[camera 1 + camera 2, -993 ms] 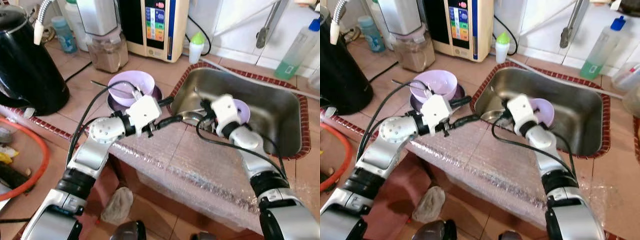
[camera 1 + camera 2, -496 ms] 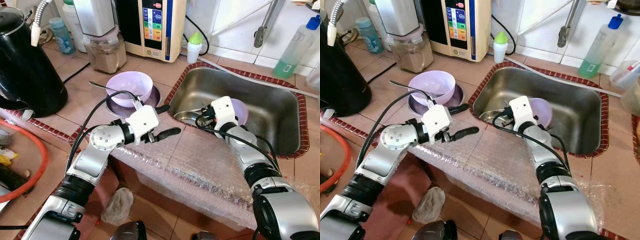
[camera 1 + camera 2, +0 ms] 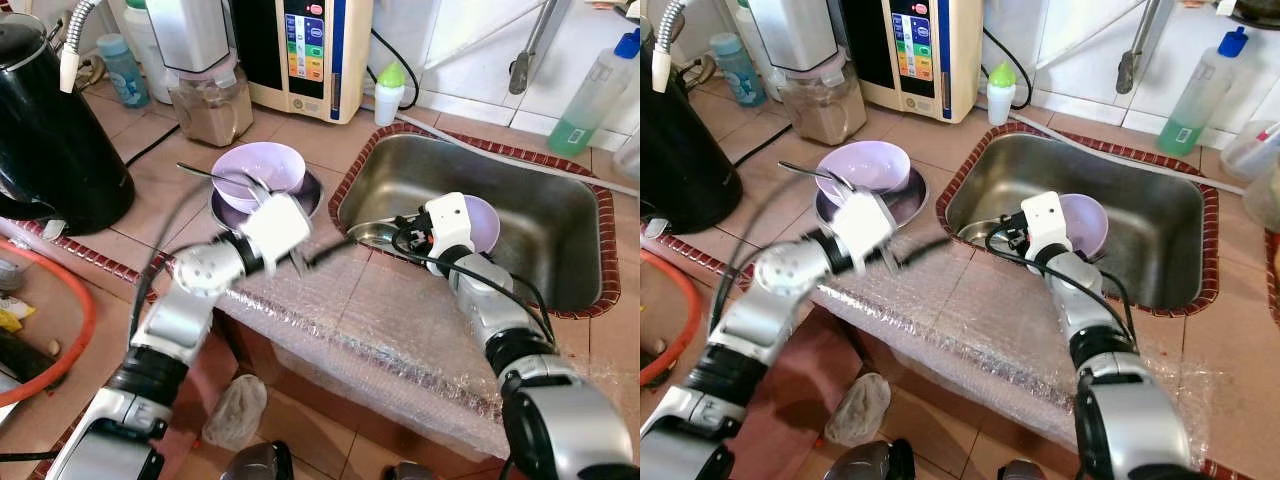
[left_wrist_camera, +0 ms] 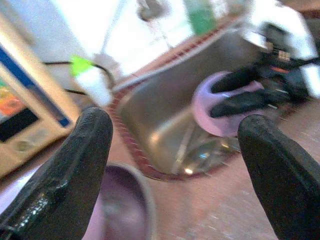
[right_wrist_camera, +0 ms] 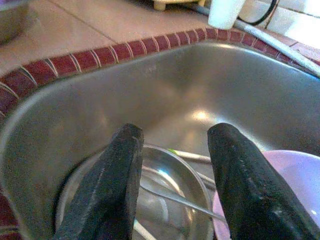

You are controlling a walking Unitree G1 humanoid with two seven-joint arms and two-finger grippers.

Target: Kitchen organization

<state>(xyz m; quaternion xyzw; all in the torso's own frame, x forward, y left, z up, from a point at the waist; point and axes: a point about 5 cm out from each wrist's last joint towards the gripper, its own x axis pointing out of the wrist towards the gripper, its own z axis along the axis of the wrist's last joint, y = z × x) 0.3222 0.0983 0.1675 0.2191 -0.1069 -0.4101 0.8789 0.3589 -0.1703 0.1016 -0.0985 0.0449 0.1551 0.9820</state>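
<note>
A steel sink (image 3: 560,215) holds a lilac bowl (image 3: 484,222) and a shallow steel dish (image 5: 165,195) with thin utensils lying across it. My right gripper (image 3: 399,228) hangs open inside the sink, just above the steel dish, with the lilac bowl (image 5: 270,195) beside it. On the counter left of the sink, another lilac bowl (image 3: 262,167) with a spoon in it sits on a dark purple plate (image 3: 311,188). My left gripper (image 3: 322,243) is blurred, open wide and empty, over the counter between that plate and the sink rim.
A black kettle (image 3: 50,120), a blender jar (image 3: 212,100), a water machine (image 3: 312,50) and a small green-capped bottle (image 3: 392,95) line the back. A tap (image 3: 524,60) and soap bottle (image 3: 592,95) stand behind the sink. Bubble wrap (image 3: 380,330) covers the counter's front edge.
My left gripper has moved slightly towards the purple plate and sink rim, and it shows blurred. The right gripper has stayed over the steel dish.
</note>
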